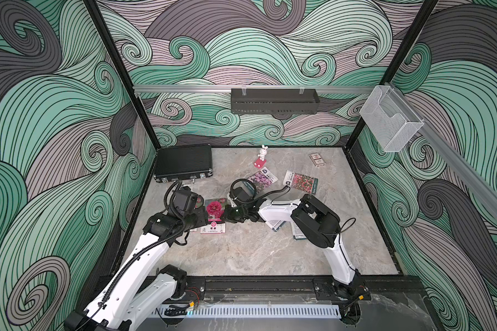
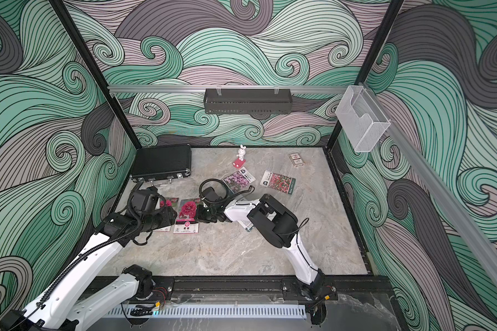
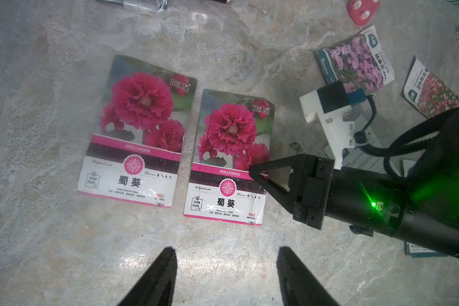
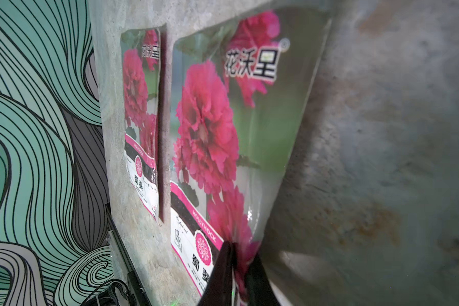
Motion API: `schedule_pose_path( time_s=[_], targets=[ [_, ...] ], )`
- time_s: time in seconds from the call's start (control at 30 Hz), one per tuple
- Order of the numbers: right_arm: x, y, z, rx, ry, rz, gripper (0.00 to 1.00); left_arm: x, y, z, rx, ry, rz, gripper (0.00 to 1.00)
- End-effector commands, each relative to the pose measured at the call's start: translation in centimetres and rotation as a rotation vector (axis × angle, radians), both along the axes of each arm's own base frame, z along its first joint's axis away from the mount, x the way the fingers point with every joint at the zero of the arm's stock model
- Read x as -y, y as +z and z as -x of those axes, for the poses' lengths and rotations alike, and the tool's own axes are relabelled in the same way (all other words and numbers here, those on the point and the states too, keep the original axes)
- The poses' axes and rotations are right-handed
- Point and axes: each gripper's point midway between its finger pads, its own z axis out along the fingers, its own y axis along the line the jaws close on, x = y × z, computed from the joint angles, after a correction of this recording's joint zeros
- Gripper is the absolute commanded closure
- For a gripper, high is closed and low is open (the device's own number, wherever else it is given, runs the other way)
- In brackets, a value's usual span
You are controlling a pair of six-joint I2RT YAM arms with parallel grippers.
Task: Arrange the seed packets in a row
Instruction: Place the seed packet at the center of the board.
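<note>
Two packets lie side by side on the tabletop [image 1: 241,252], long axes parallel: left hollyhock packet [image 3: 137,132], right hollyhock packet [image 3: 231,159]. Right gripper [image 4: 243,251]: jaws nearly meet about the latter's outer edge, grip uncertain. Left gripper [image 3: 227,250] hovers spread, empty. Purple packet [image 1: 266,176] lies beyond, nearer the right arm.

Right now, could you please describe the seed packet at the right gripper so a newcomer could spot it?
Find the black case in the table's far left corner; in front of it lie two identical magenta hollyhock packets. Yours is the inner packet, nearer the table's middle, with the right gripper pinching its edge, unlike its untouched twin.
</note>
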Motion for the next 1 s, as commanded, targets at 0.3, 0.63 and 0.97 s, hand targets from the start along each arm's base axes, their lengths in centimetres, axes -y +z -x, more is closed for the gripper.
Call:
schedule_pose_path(
  time_s=[0.3,0.63,0.97],
  targets=[
    [0.0,-0.2,-0.5,0.023,-0.008,0.04,0.64,-0.6,0.4,0.0,0.018,0.017,-0.009,0.32],
    [2.8,2.8,-2.3,0.142,-0.073,0.044,0.36,-0.7,0.2,-0.2,0.011,0.023,-0.018,0.31],
    [6.5,7.4,-2.0,0.233,-0.032,0.01,0.37,1.4,-3.6,-1.5,-0.098,0.003,0.047,0.32]
  ],
)
